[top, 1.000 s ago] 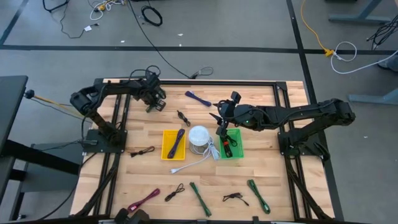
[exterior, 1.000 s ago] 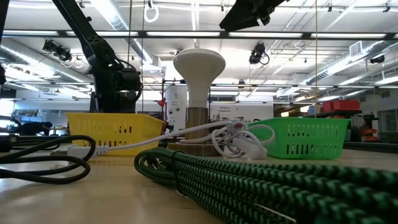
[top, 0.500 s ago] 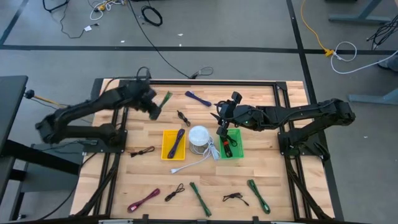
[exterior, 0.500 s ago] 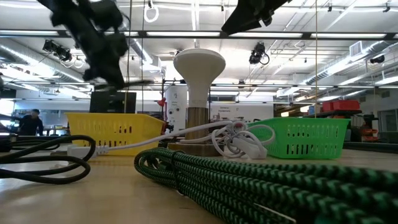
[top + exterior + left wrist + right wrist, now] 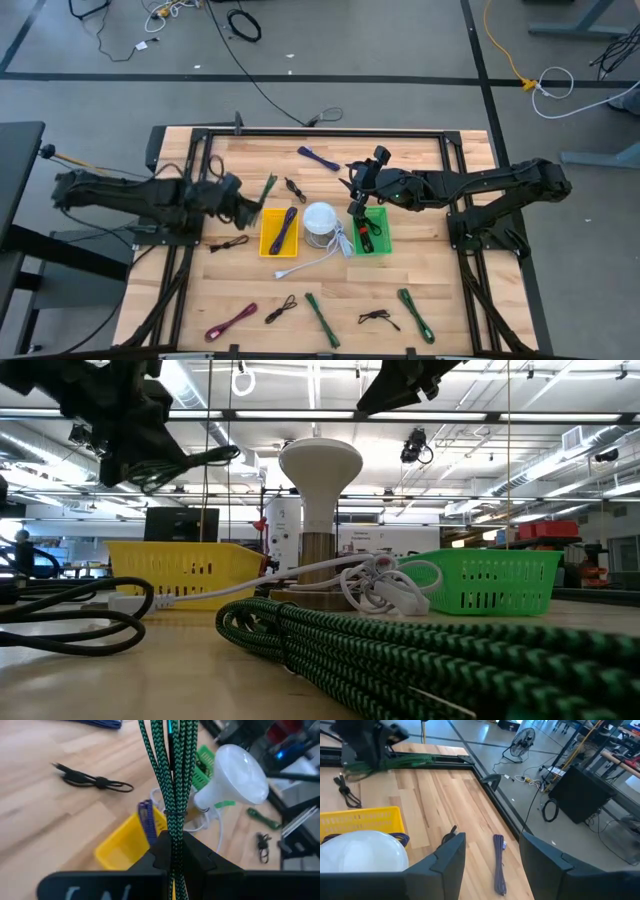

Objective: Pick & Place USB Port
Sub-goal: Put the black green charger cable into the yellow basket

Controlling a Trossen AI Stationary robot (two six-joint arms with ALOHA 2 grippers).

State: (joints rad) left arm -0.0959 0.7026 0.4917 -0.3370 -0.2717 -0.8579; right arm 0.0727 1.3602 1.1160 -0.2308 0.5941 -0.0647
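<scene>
1. High view: the left gripper (image 5: 250,208) hangs over the wooden surface (image 5: 230,275), just beside the yellow bin (image 5: 272,232), its jaws closed on a bundled green braided cable (image 5: 267,189) that sticks out away from the arm. A purple cable (image 5: 287,227) lies in the yellow bin. The right gripper (image 5: 356,196) hovers by the green bin (image 5: 379,238), next to the white lamp (image 5: 320,218).
2. Low view: the left gripper (image 5: 150,455) is up above the yellow bin (image 5: 185,570), the green braided cable (image 5: 205,457) pointing toward the lamp (image 5: 320,465).
3. Left wrist view: the jaws pinch the green braided cable (image 5: 172,780), which runs forward over the yellow bin (image 5: 120,845) and the purple cable (image 5: 146,817). A black cable (image 5: 92,781) lies apart on the surface.
4. Right wrist view: the right gripper (image 5: 490,852) has its jaws spread apart, empty, over the surface, with a purple cable (image 5: 499,865) lying between them.
</scene>
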